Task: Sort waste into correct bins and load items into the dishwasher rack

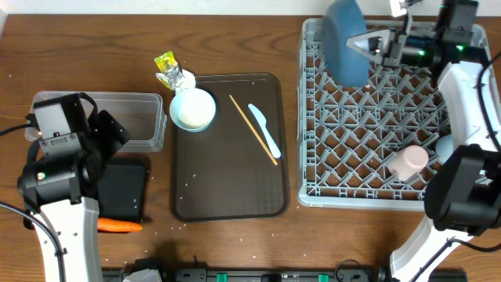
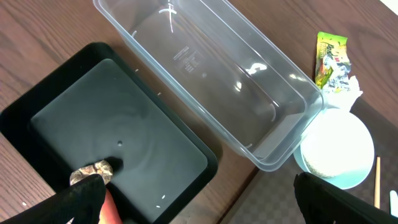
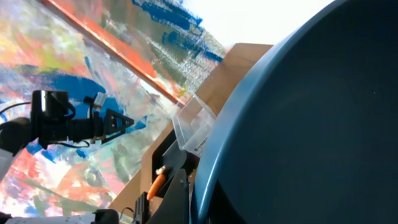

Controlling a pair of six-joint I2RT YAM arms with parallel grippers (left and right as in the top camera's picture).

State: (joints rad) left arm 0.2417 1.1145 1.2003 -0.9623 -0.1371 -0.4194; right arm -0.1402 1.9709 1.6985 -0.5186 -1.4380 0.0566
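Two arms: left one at the table's left side, right one reaching over the rack [image 1: 368,125].
Right gripper [image 1: 369,45]: clamped tight on the plate's rim, at the rack's far left corner.
Plate [image 1: 344,39]: on edge above the rack, leaning. It fills the right wrist view, where the fingers show at the bottom.
Left gripper [image 2: 196,180]: jaws spread wide with nothing between them, above the black tray [image 2: 124,124]. Overhead, the arm hides it.
Food piece [image 2: 93,171]: in the black tray just beside one fingertip. Only the wrist views show it.
Tub [image 2: 205,68]: alongside the black tray, on its far side.
Carrot [image 1: 119,226]: in the black tray, at its near edge. It is plain overhead and tiny in the right wrist view.
Wrapper [image 1: 168,69]: on the table, touching the bowl's far side.
Bowl [image 1: 192,109]: on the brown tray's far left corner, white inside.
Knife [image 1: 264,129]: flat on the brown tray, beside a chopstick [image 1: 252,128].
Pink cup [image 1: 409,160]: on its side in the rack's near right part, seen overhead only.
Blue cup [image 1: 444,147]: just beside the pink cup, mostly hidden by the right arm.
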